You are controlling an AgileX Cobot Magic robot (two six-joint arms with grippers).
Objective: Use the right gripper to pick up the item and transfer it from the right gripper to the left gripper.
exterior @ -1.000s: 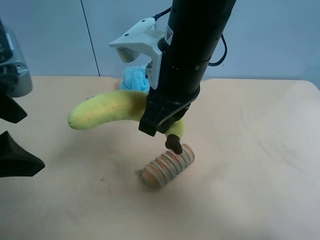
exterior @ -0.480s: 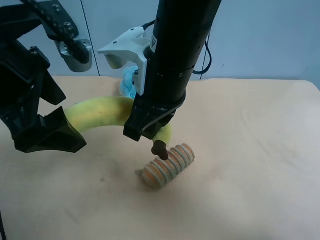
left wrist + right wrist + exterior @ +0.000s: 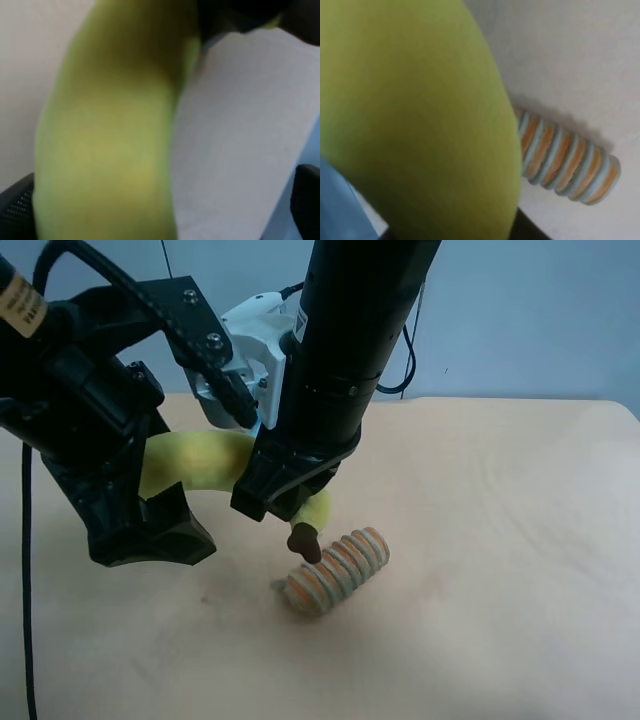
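Plush yellow banana (image 3: 215, 458) hangs in the air above the tan surface (image 3: 500, 540), held roughly level so its long body reaches toward the left of the scene. The right tool (image 3: 285, 502), on the thick round black arm, is clamped shut on the banana near its dark brown stem end, which droops just above an orange-and-grey striped roll (image 3: 335, 570) lying on the surface. Gripping that end seems meant to leave the rest of the banana bare for the handover. The left tool (image 3: 185, 455), an angular black claw at the left, has its jaws spread wide, one above and one below the free part, straddling it without visibly squeezing. Its wrist camera shows yellow plush close to one finger, with a wide space before the other. The left tool's closing looks like the next step.
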